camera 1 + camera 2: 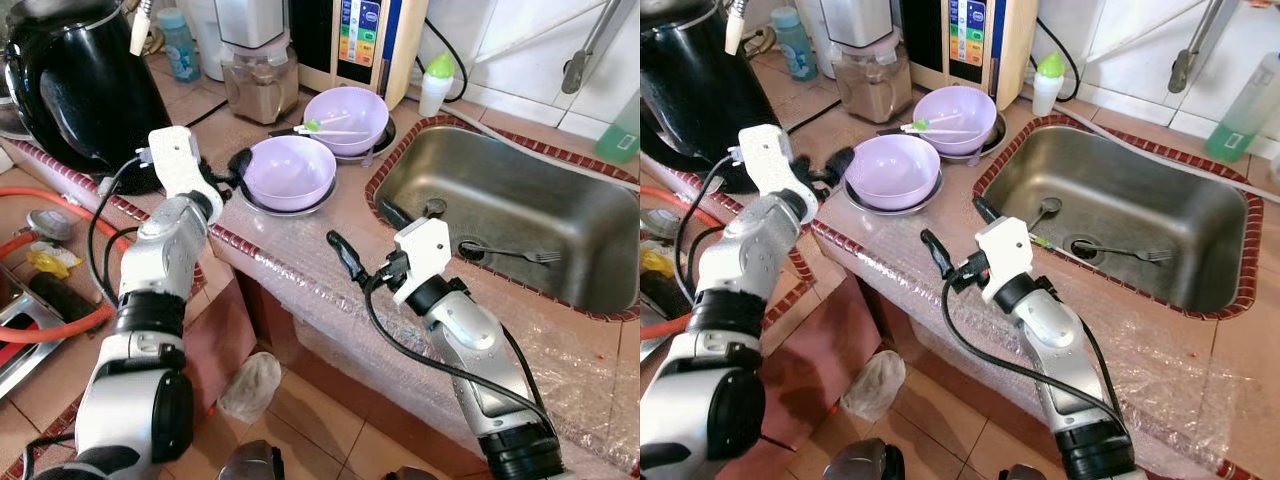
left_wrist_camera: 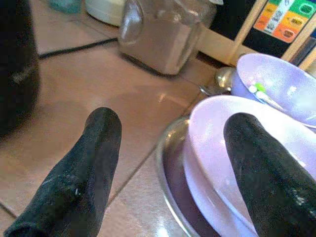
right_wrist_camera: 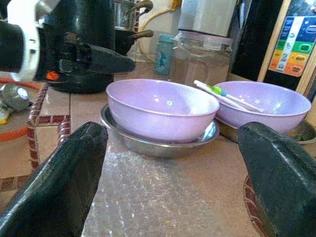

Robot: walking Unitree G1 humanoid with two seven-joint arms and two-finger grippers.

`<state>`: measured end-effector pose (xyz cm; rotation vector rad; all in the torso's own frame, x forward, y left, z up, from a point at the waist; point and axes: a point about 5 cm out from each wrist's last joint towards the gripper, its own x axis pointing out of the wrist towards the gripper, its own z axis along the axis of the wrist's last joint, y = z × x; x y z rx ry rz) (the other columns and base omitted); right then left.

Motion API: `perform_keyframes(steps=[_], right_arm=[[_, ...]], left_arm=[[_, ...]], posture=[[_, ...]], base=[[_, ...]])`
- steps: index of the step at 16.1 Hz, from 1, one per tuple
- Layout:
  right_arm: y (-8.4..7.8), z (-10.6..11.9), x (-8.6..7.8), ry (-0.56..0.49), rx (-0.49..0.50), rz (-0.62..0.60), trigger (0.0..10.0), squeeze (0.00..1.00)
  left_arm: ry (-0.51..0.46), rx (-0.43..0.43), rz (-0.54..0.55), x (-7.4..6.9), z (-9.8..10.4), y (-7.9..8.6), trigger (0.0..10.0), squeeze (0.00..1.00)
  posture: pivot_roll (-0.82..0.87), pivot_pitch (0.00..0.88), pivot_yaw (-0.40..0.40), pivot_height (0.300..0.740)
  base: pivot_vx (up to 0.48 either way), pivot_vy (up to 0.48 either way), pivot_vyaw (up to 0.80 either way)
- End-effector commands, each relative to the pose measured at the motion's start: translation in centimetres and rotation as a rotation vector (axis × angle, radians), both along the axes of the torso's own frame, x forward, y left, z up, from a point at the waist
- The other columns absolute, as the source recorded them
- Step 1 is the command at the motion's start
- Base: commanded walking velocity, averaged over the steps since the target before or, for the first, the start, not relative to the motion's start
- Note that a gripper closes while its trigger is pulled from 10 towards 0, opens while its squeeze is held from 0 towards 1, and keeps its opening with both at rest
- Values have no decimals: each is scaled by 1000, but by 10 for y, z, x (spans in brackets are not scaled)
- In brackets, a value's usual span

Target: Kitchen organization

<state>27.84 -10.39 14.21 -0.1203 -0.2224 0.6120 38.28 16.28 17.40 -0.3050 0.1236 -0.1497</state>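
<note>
Now, the scene line by line:

Left gripper [image 2: 168,163]: fingers apart, nothing between them; one finger stands over the near bowl's rim, the other over the bare counter beside it.

Right gripper [image 1: 365,240]: fingers spread wide and empty, low over the counter edge, pointing at the bowls from the front.

Near bowl [image 1: 289,170]: lilac, round, sitting on a shallow metal plate [image 1: 258,203], just ahead of the left gripper and a little further ahead of the right one.

Far bowl [image 1: 346,118]: same lilac kind, beyond the near bowl, with a small brush [image 3: 224,94] lying across it.

Sink [image 1: 600,165]: to the outer side of the right gripper, with a fork [image 1: 505,254] and a spoon [image 1: 1042,211] inside.

How it handles: I judge the bowl light and stiff, probably plastic, with a glossy wall that can slip.

Where to hold: the thin rim, one finger inside and one outside; the plate under may slide or lift with it.
</note>
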Motion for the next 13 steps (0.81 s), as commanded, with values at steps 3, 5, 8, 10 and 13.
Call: perform_keyframes(steps=[3,5,8,10,13], right_arm=[[3,2,-2,8,-11,13,10000,0],[5,0,-5,23,-28,28,10000,0],[6,-1,-7,26,-35,34,10000,0],[6,-1,-7,26,-35,34,10000,0],[7,-3,-7,31,-57,33,10000,0]], left_arm=[[74,-82,-59,5,-5,-11,2039,0],[116,-82,-88,6,-11,-18,0,0],[143,-98,-99,6,-15,-19,0,0],[143,-98,-99,6,-15,-19,0,0],[171,-119,-100,7,-19,-17,0,0]], posture=[[-30,20,53,740],[-36,21,59,740],[-39,20,62,740],[-39,20,62,740],[-47,18,72,740]], base=[[0,0,0],[0,0,0],[0,0,0],[0,0,0],[0,0,0]])
